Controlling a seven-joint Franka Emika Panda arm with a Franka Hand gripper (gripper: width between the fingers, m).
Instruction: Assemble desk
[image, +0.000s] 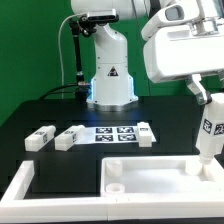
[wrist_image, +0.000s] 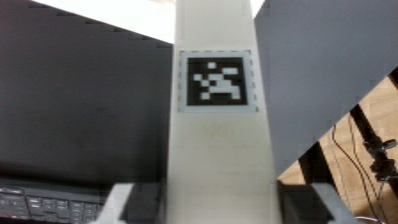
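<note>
My gripper (image: 207, 98) is shut on a white square desk leg (image: 211, 133) with a black-and-white tag. It holds the leg upright above the far right corner of the white rimmed tabletop panel (image: 150, 180), which lies at the front of the black table. In the wrist view the leg (wrist_image: 221, 120) fills the middle, with my dark fingers (wrist_image: 143, 205) pressed against both of its sides. Three more white legs lie on the table behind the panel: one at the left (image: 40, 138), one beside it (image: 71, 137), one further right (image: 145, 132).
The marker board (image: 113, 134) lies flat between the loose legs. The robot base (image: 110, 85) stands at the back, with a black cable on its left. A white border strip (image: 22, 183) edges the table at the front left. A green backdrop stands behind.
</note>
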